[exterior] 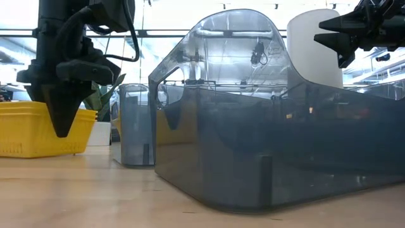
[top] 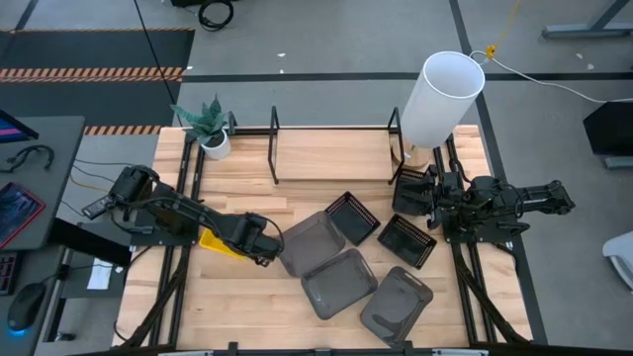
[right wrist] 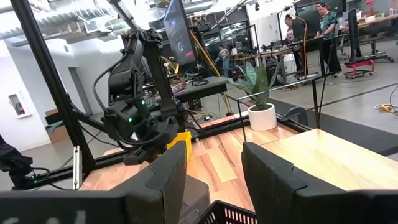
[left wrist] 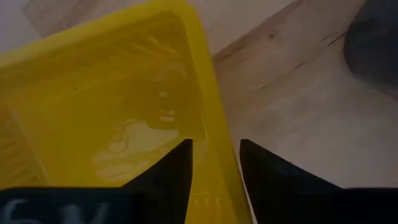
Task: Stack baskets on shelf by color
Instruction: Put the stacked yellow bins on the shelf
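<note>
At lower left of the high view, the left gripper (top: 265,243) sits over the yellow basket (top: 220,241), fingers (left wrist: 166,174) parted and straddling its rim, not clamped. The basket's long axis runs diagonally, mostly hidden under the arm. Centre frame, three grey baskets (top: 338,281) lie scattered at angles, with two black baskets (top: 352,218) beside them. At right, the right gripper (top: 427,203) hovers open and empty. The shelf (top: 331,129) stands along the top.

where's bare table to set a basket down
Free: the wood inside the shelf, between the plant and white cylinder, and the near-left corner beyond the yellow basket. Crowded: centre-right, where grey baskets and black baskets cluster.
</note>
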Controlling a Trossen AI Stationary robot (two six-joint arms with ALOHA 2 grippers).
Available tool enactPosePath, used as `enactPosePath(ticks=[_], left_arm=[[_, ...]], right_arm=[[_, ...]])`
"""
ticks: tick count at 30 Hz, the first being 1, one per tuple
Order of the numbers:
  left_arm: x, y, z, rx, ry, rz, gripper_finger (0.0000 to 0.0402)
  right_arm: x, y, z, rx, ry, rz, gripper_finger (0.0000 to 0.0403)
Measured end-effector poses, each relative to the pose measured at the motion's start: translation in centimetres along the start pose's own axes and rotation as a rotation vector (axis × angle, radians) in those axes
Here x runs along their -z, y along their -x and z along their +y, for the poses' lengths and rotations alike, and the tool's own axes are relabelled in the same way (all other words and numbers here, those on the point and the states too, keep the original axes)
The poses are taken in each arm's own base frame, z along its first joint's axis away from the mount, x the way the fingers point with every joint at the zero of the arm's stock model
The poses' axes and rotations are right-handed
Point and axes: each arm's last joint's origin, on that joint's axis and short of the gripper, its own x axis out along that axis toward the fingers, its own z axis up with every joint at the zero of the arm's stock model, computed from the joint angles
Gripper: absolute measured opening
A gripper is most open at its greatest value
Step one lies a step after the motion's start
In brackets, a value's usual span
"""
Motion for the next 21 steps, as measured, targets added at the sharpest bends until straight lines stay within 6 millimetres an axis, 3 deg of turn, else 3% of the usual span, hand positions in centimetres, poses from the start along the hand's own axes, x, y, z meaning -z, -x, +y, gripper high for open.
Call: enactPosePath(ticks=[4, 9, 15, 21], left_arm=[[0.0, 0.0, 0.0, 0.002, -0.034, 0.003, 0.0109], [0.0, 0.1, 0.0, -0.005, -0.116, -0.002, 0.0019], [-0.5, 1.8, -0.7, 0.017, -0.187, 0.002, 0.0016], [-2.4, 6.2, -1.1, -0.014, -0.303, -0.032, 0.0016]], right_arm=[[0.0, 0.0, 0.0, 0.000, 0.000, 0.000, 0.0160], [0.0, 0.0, 0.0, 0.000, 0.000, 0.000, 0.0160], [0.0, 0.0, 0.0, 0.000, 0.000, 0.001, 0.0160], [0.0, 0.0, 0.0, 0.000, 0.000, 0.000, 0.0160]])
